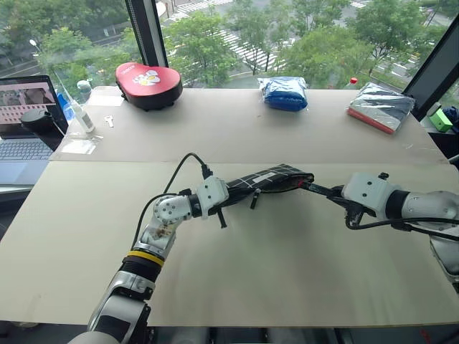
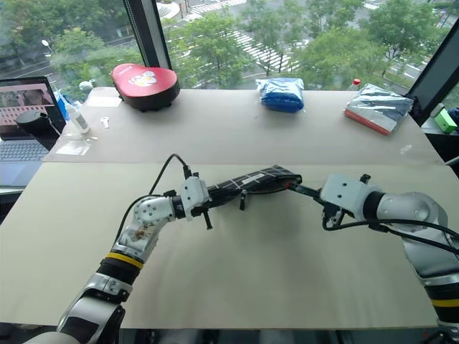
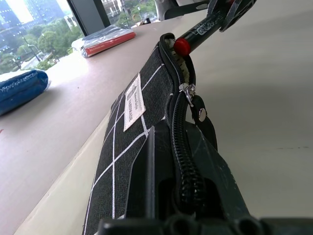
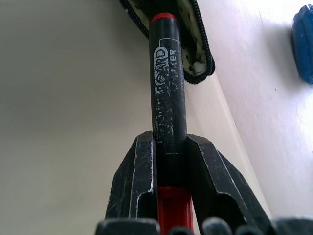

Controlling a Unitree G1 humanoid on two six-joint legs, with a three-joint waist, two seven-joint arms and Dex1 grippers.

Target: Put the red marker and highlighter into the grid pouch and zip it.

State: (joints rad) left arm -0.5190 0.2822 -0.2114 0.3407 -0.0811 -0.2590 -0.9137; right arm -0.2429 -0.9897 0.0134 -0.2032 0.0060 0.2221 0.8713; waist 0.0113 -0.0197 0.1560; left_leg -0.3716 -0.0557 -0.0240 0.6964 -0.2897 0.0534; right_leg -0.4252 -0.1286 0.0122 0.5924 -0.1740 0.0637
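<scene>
Surface [image 1: 287, 272]: broad pale tabletop, two boards meeting at a seam.
Windows [image 1: 301, 36]: dark-framed glazing behind, green treetops and a street below.
Light: soft daylight.

Grid pouch [image 1: 269, 179] clamped in left gripper [image 1: 228, 195], mouth open; red marker [image 4: 167, 88] tip at it, pinched by right gripper [image 4: 171, 147].

Two white-shelled arms, black-fingered grippers

Left arm [image 1: 154, 240] — silver links, a yellow-and-black wrist band, looping black cable; right arm [image 1: 423, 204] grey beyond its white housing, its fingers [image 4: 139, 181] scuffed — both over the table [image 1: 237, 279].
</scene>
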